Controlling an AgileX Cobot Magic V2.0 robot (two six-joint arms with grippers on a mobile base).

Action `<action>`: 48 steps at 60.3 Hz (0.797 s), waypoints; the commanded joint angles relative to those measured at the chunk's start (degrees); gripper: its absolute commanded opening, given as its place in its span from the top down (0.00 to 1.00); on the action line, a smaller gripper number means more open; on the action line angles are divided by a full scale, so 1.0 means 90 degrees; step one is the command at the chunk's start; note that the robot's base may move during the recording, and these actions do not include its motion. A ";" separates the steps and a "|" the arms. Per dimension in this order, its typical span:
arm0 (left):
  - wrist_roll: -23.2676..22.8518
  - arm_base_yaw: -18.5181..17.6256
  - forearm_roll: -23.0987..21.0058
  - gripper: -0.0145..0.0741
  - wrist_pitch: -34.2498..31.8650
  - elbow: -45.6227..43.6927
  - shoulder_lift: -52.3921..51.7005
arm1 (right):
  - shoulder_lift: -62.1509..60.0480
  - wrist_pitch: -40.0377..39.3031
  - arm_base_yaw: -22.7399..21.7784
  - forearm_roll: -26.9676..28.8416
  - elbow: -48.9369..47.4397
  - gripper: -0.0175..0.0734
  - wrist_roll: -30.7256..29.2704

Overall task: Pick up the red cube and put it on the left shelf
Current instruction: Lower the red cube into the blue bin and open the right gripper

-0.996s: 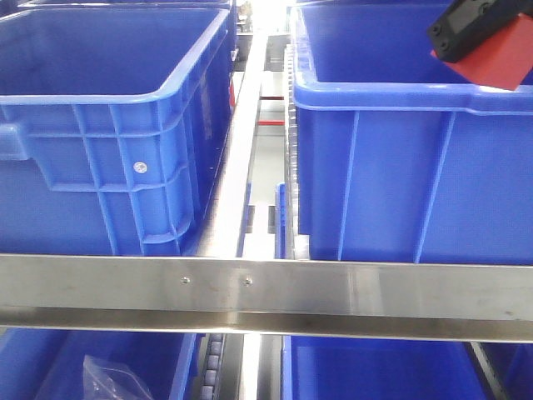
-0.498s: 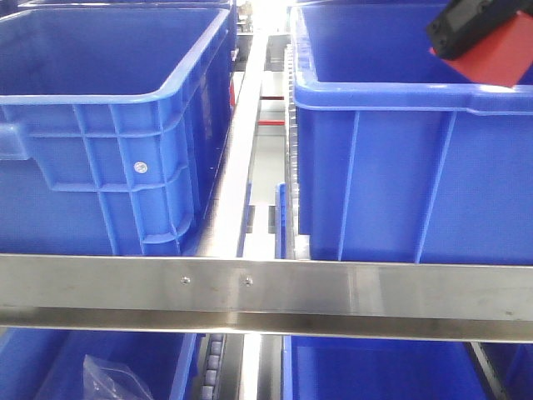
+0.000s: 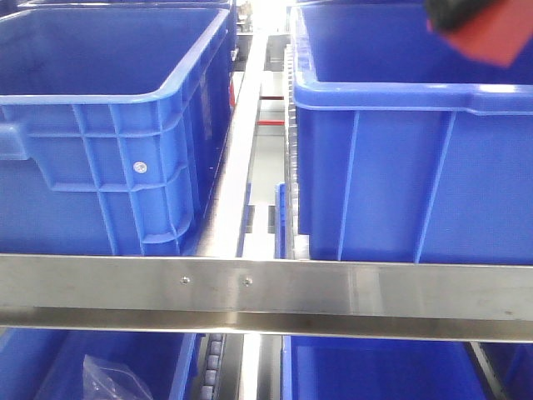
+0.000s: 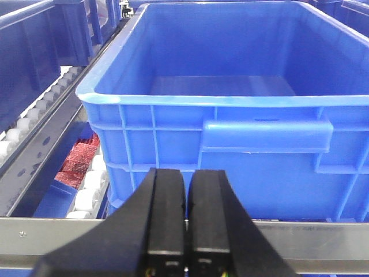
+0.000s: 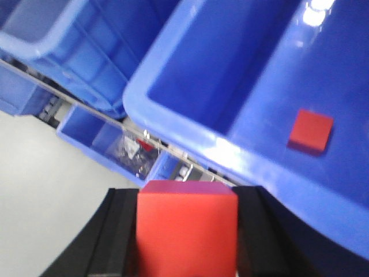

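Two blue bins stand side by side on the upper shelf in the front view: the left bin [image 3: 108, 125] and the right bin [image 3: 408, 150], with a metal rail [image 3: 266, 287] running across in front of them. Below the rail, at the far left, a clear plastic bag [image 3: 112, 375] lies in a lower bin.

My left gripper [image 4: 185, 219] has its two black fingers pressed together with nothing between them; it hangs in front of a blue bin [image 4: 230, 133], and red material [image 4: 78, 161] lies low beside the rollers [image 4: 86, 196] on its left.

My right gripper [image 5: 187, 231] clamps the red cube [image 5: 187, 228] between its black fingers [image 5: 118, 231]. In the front view this cube [image 3: 491, 33] appears blurred at the top right corner, above the right bin. In the right wrist view a second red block [image 5: 311, 131] lies flat on the floor of the bin [image 5: 190, 109] beneath.
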 commanded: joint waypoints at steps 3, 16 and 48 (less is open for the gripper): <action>-0.0005 -0.0026 -0.0048 0.72 -0.0573 0.0147 -0.0091 | -0.0131 -0.0393 0.0003 0.0026 -0.0593 0.75 -0.0059; -0.0005 -0.0026 -0.0048 0.72 -0.0573 0.0147 -0.0091 | -0.0052 -0.0633 -0.0072 -0.0416 -0.1009 0.75 -0.0059; -0.0005 -0.0026 -0.0048 0.72 -0.0573 0.0147 -0.0091 | 0.0914 -0.1960 -0.1933 -0.0483 -0.1091 0.75 -0.0059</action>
